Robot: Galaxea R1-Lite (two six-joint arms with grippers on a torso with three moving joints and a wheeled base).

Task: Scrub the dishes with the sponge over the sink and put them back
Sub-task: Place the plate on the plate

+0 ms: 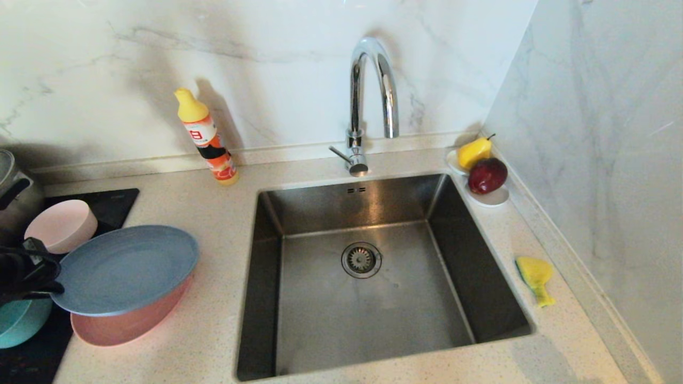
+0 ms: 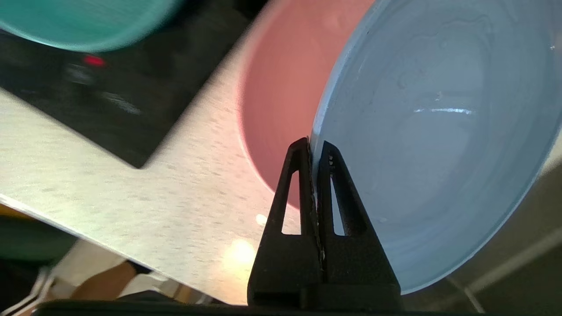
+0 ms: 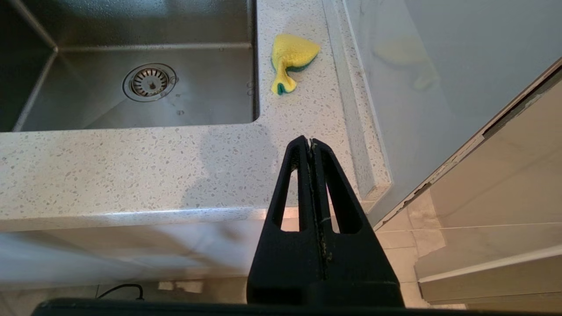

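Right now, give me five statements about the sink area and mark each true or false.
1. The left gripper is shut on the rim of the blue-grey plate. True.
2. The sponge lies in the sink. False: it lies on the counter to the right of the sink.
3. The blue-grey plate is above the salmon-pink plate. True.
4. The right gripper holds the sponge. False: it is shut on nothing, short of the counter edge.
5. The pear and apple sit on a white dish. True.
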